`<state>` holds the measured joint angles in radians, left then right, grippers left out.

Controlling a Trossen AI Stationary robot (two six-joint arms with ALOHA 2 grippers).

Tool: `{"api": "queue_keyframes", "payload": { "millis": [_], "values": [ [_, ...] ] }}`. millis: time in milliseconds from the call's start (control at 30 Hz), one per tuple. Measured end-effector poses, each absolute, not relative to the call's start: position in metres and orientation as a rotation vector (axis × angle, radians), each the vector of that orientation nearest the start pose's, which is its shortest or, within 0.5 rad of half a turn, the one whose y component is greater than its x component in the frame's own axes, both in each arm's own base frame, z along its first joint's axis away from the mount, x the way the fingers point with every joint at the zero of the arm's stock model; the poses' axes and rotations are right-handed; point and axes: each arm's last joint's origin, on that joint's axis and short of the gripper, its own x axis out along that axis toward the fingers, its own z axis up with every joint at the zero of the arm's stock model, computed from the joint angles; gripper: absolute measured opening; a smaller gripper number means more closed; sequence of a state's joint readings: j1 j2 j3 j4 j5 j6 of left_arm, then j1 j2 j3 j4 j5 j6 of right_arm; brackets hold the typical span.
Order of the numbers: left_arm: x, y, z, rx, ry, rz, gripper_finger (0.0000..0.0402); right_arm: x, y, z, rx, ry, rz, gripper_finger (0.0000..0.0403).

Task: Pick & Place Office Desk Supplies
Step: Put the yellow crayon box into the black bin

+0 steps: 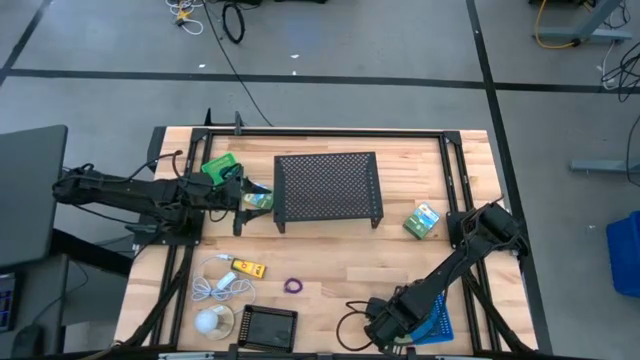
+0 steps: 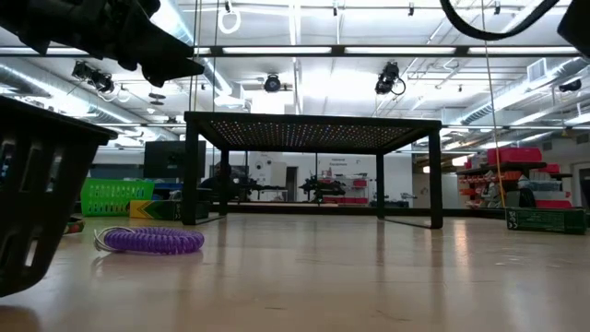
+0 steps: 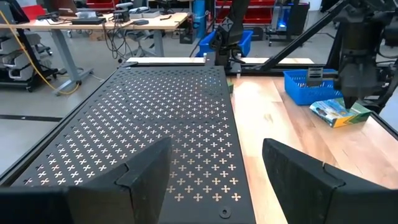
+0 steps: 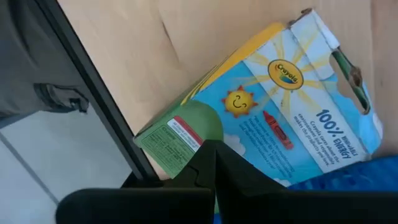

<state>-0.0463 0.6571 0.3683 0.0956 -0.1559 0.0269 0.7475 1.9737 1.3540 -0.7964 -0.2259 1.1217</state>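
Overhead camera looks straight down on the table (image 1: pixel 330 262); a low one sights level across it, both catching the mesh stand (image 1: pixel 328 186); wrist cameras look closely past their fingers

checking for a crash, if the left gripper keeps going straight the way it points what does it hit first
Probably the black perforated shelf: the open left gripper points along its top, hovering just at its near edge. Height over it is unclear, so it may skim the surface or pass above it.
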Motion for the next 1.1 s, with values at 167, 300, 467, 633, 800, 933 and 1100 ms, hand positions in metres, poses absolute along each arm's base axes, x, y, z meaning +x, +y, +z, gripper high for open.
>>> {"api": "queue_keyframes", "payload": {
  "millis": [167,300,467,633,800,933,1100],
  "values": [
    [0.157,-0.003,0.234,0.05,0.196,0.107,0.026,0.275,0.253,0.157,0.46,1.602,-0.064,0.0],
    [0.157,-0.003,0.233,0.054,0.2,0.107,0.026,0.282,0.247,0.157,0.422,1.552,-0.068,0.0],
    [0.157,-0.003,0.233,0.055,0.202,0.106,0.026,0.291,0.236,0.156,0.366,1.506,-0.074,0.0],
    [0.157,-0.003,0.233,0.058,0.206,0.106,0.026,0.303,0.22,0.156,0.286,1.452,-0.085,0.0],
    [0.157,-0.003,0.233,0.058,0.206,0.106,0.026,0.318,0.198,0.155,0.189,1.396,-0.109,0.0],
    [0.157,-0.003,0.233,0.058,0.205,0.106,0.026,0.328,0.18,0.155,0.114,1.362,-0.134,0.0],
    [0.157,-0.003,0.233,0.057,0.204,0.107,0.026,0.337,0.159,0.155,0.05,1.325,-0.224,0.0]
  ]
}}
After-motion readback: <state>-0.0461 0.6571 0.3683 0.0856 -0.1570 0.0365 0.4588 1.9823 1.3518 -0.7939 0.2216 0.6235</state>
